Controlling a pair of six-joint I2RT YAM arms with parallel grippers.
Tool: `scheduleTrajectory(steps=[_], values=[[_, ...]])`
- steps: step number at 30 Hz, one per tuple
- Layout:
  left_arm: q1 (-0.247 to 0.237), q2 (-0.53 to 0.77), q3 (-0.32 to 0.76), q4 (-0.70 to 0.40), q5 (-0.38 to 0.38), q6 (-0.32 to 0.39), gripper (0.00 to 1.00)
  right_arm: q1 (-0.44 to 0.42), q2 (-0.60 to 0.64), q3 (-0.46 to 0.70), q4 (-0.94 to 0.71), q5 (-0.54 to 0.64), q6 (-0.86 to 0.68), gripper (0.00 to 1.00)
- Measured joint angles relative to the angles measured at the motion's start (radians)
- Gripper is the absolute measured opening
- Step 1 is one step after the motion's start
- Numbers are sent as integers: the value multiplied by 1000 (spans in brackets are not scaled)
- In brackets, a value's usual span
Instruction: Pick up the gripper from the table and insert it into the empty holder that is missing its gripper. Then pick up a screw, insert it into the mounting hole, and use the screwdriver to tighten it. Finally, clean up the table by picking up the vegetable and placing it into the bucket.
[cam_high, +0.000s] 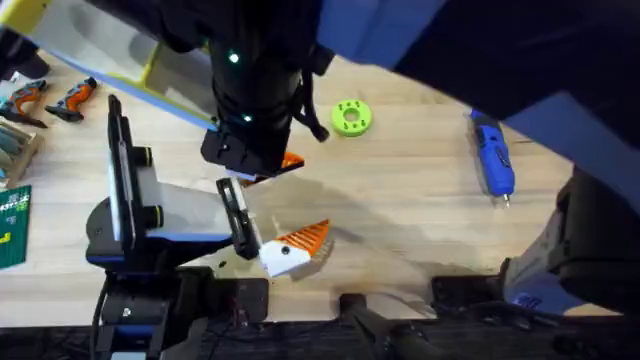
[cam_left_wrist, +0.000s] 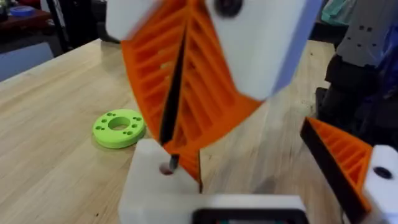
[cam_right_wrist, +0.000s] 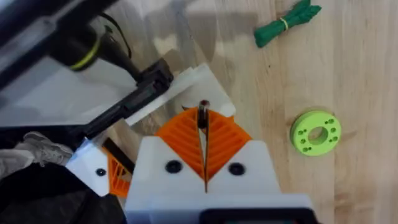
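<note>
The right claw (cam_right_wrist: 203, 119) has its orange ribbed pads pressed together on a small dark screw (cam_right_wrist: 203, 114), tip pointing down. Just below the tip is the mounting hole (cam_left_wrist: 166, 168) in the white holder (cam_left_wrist: 146, 186) on the left claw (cam_left_wrist: 249, 158), whose fingers stand apart. The screw is likely light, stiff, smooth metal that can tilt or slip, so it is best pinched near the head, leaving the thread free. On the table, a green disc (cam_high: 350, 117) lies at two o'clock from the right claw, with the blue screwdriver (cam_high: 493, 155) at three o'clock, well apart.
</note>
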Motion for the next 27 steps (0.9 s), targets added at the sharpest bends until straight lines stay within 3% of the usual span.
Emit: scheduleTrajectory(steps=[27], values=[[0,0,0,0,0,-5,986,-2,20,5,13,0,0,6]])
